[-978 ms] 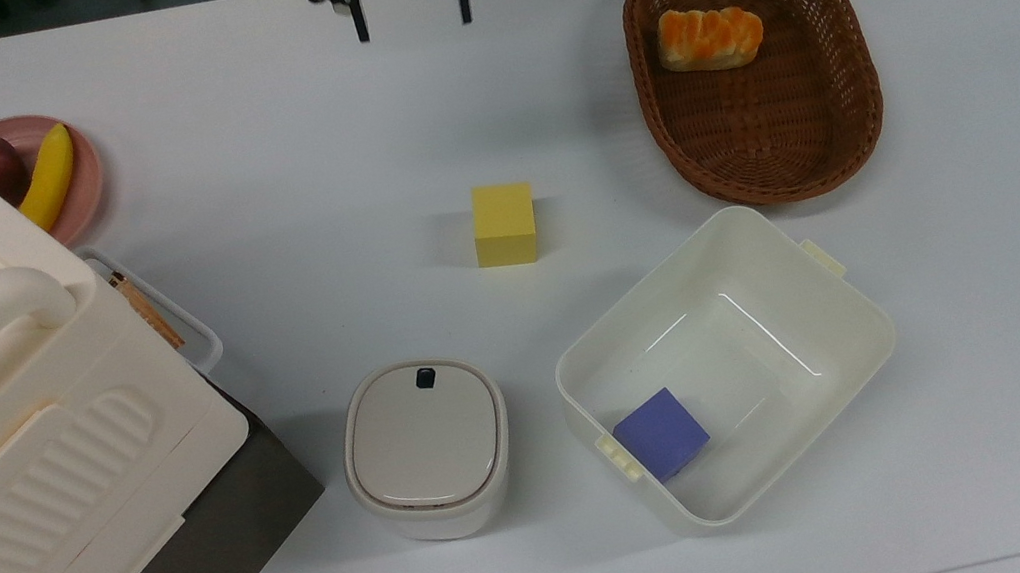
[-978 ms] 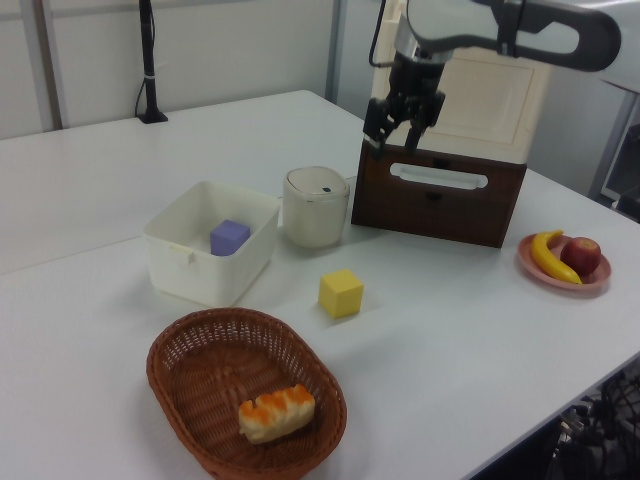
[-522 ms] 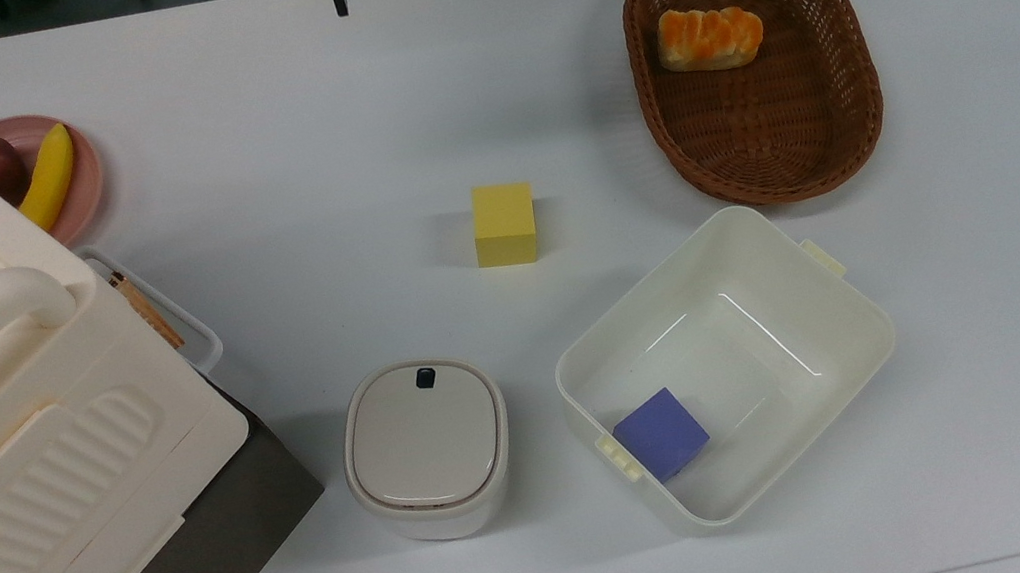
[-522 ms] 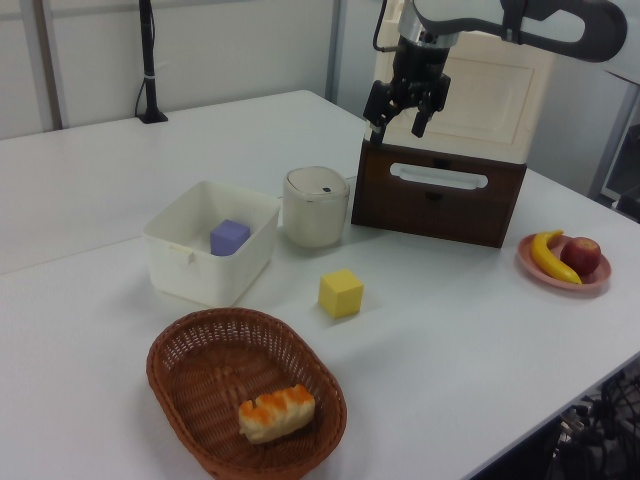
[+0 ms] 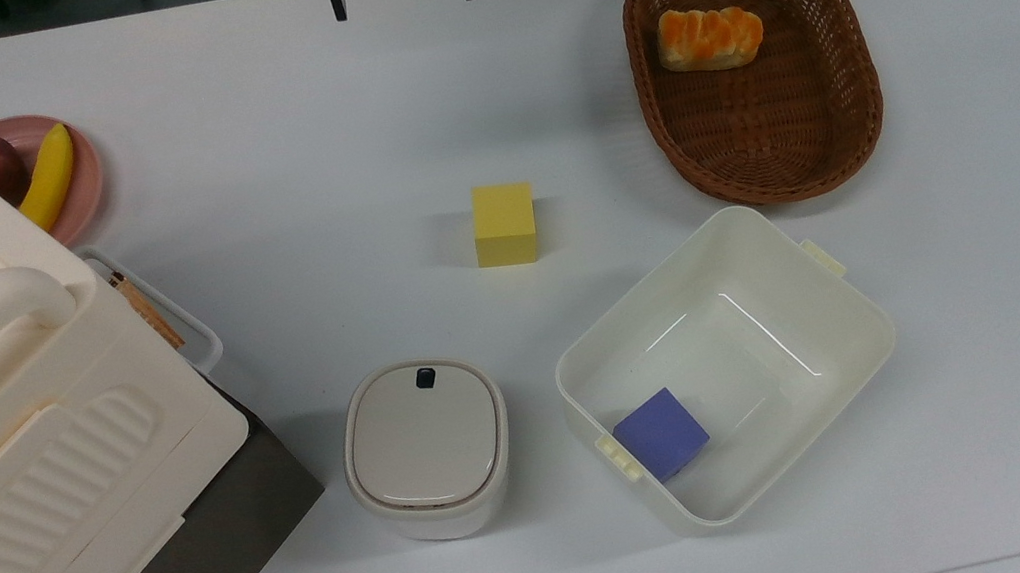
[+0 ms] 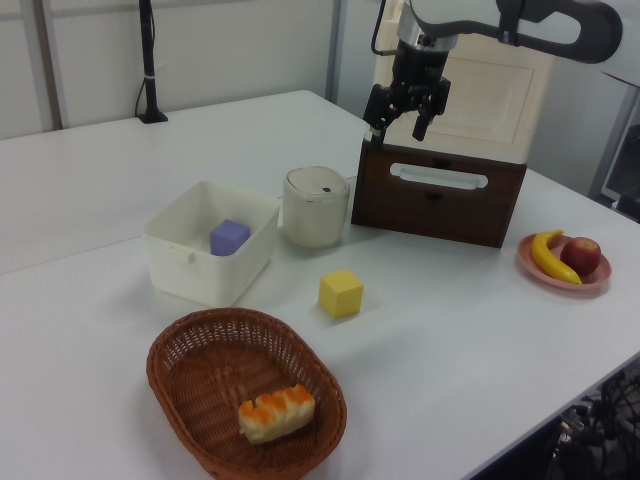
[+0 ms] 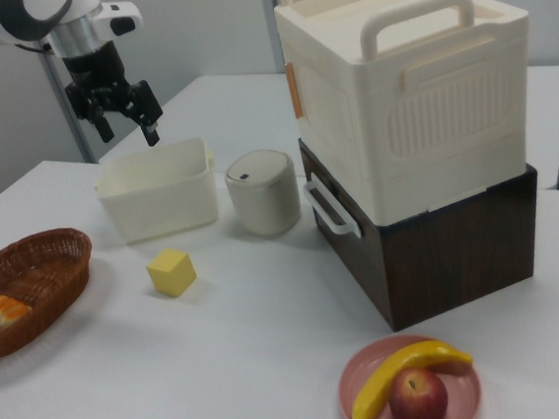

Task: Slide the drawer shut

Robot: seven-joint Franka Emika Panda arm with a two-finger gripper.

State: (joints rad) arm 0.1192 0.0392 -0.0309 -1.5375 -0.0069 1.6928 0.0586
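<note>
The drawer (image 6: 437, 205) has a dark brown front and a white loop handle (image 6: 438, 178), and sits under the cream cabinet (image 5: 5, 423). In the right view the drawer (image 7: 354, 262) front lies close to the cabinet face, with its handle (image 7: 330, 208) sticking out. The handle (image 5: 172, 322) also shows in the top view. My gripper (image 6: 397, 125) hangs open and empty in the air, above the left part of the drawer front in the left view, touching nothing. In the top view the gripper (image 5: 404, 1) is at the far table edge; in the right view the gripper (image 7: 130, 133) is high above the white bin.
A yellow cube (image 5: 504, 224) lies mid-table. A white bin (image 5: 733, 223) holds a purple cube (image 5: 661, 433). A lidded round container (image 5: 426, 446) stands next to the drawer. A wicker basket (image 5: 860, 123) holds bread (image 5: 709, 36). A pink plate (image 5: 84, 178) carries an apple and a banana.
The gripper has opened wider but stayed about where it was. The drawer and the other objects have not moved.
</note>
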